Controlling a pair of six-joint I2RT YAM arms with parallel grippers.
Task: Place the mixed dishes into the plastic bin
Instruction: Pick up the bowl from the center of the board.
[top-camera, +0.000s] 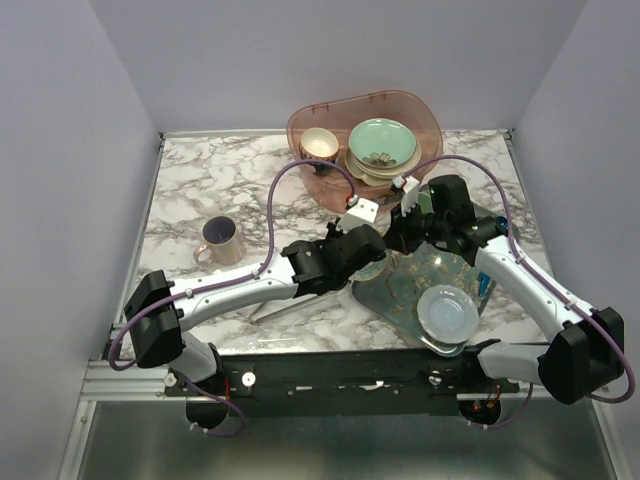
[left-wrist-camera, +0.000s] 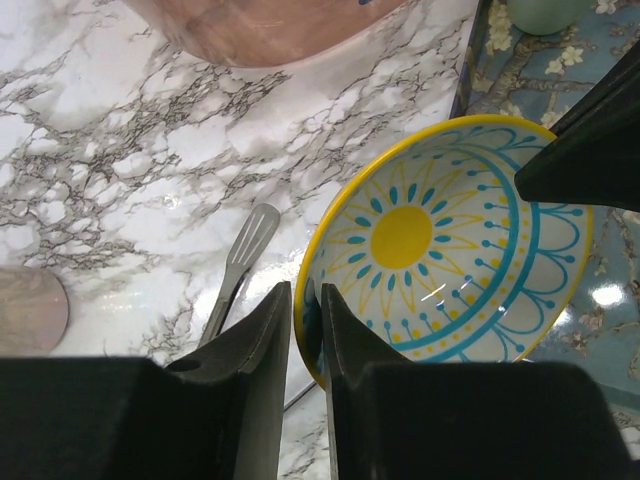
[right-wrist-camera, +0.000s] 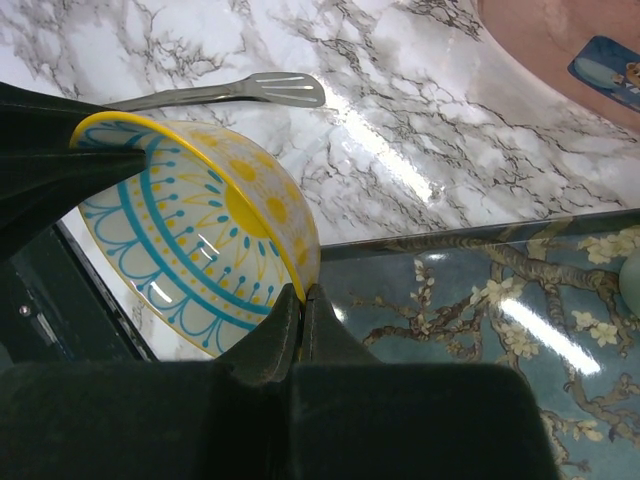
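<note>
**1. Step in hand**
I read this as the bowl transfer, mid hand-off.
- The patterned bowl (left-wrist-camera: 440, 250) (yellow rim, blue/yellow sunburst inside) is held tilted. It sits at the left edge of the floral tray (right-wrist-camera: 480, 290), where the tray meets the marble table (top-camera: 200, 180), short of the plastic bin (top-camera: 298, 128).
- L gripper (left-wrist-camera: 305, 300): clamped on the bowl rim, one finger inside and one outside.
- R gripper (right-wrist-camera: 302, 305): pinched tight on the opposite rim in the same way.
- Both arms therefore hold one dish.

**2. Load status (est.)**
- In the bin: a mint-green dish (top-camera: 383, 143) on top of a cream stack, with a small cream bowl (top-camera: 320, 143) beside it.
- Not yet in: the mug (top-camera: 218, 238) on the table, well apart from the bin, and the pale plate (top-camera: 447, 312) on the tray.
- The tongs (top-camera: 285, 305) lie on the table under the L arm. They are not part of the load.

**3. Next move: reqs**
- One gripper has to let go before the other carries the bowl. Two grips on one rigid rim will fight if the arms move out of sync.
- Confirm the remaining pinch is secure first. It is a rim-only hold on a tilted bowl, so there is a slip risk.
- Lift over the bin wall, level the bowl, and lower it clear of the stack.

**4. Markings**
- There is a blue sticker (right-wrist-camera: 610, 70) on the bin wall, but the print is too small to read.
- I see no other legible text or brand on the dishes, tray or arms.
</note>
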